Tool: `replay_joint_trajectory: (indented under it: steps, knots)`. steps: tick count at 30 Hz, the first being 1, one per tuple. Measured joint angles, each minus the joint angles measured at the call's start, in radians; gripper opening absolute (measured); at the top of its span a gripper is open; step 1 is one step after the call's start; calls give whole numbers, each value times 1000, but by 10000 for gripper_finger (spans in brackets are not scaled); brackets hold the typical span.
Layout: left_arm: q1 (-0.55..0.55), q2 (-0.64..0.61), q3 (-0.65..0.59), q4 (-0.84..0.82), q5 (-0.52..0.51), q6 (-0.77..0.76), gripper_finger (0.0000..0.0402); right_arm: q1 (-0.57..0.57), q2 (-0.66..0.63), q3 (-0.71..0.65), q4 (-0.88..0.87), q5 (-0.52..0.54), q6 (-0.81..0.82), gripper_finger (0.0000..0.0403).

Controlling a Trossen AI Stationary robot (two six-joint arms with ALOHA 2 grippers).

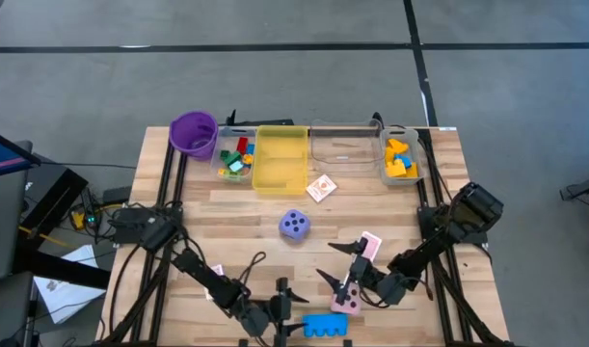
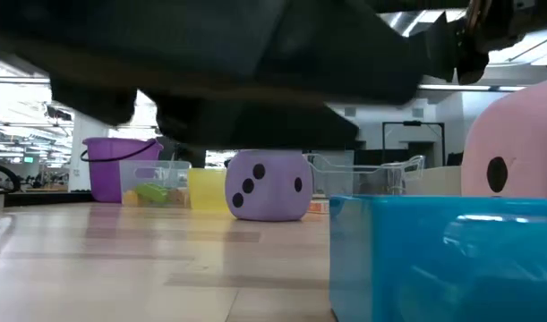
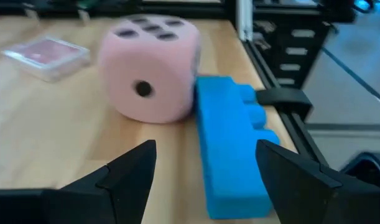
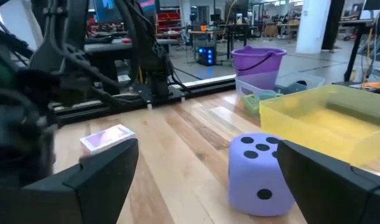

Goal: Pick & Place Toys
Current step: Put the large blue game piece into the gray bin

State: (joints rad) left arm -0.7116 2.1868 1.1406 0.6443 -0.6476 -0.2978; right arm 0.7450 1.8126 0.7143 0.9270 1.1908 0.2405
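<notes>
Item: left pincer (image 3: 205, 171), spread, low over the near edge of the surface (image 1: 371, 207). It held nothing. The blue brick (image 3: 230, 146) lay ahead of its fingers, nearer one finger than the other.

Item: pink die (image 3: 149, 65), touching the brick's far side.

Item: right pincer (image 4: 205, 171), spread and empty, near the pink die, facing the purple die (image 4: 261, 174) at mid-surface.

Item: boxed pink-backed cards (image 3: 46, 55), beyond the pink die.

Item: yellow bin (image 1: 281, 157), empty, at the far edge. Small bricks lay in the clear bins either side.

Handling note, as judgement: the step appeared to be gripping the blue brick. The left pincer ought to centre over the brick, straddle its narrow width, and close without nudging the die.
</notes>
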Motion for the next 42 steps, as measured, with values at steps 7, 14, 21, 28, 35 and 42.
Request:
replay_joint_trajectory:
  steps: [7,14,21,28,35,42]
  knots:
    - [-2,34,10,0,79,-2,269,-13,1,0,-21,0,24,375]
    - [-9,34,10,-10,142,-22,269,-7,2,0,-62,-15,113,375]
    - [-11,36,10,-28,150,-22,269,12,2,0,-117,-18,224,375]
    - [-4,36,10,-39,113,-22,269,15,2,0,-122,-19,268,375]
    - [28,36,11,-109,-89,-50,269,15,2,0,-130,-19,269,375]
    - [61,36,10,-133,110,-108,269,12,2,0,-148,-19,267,375]
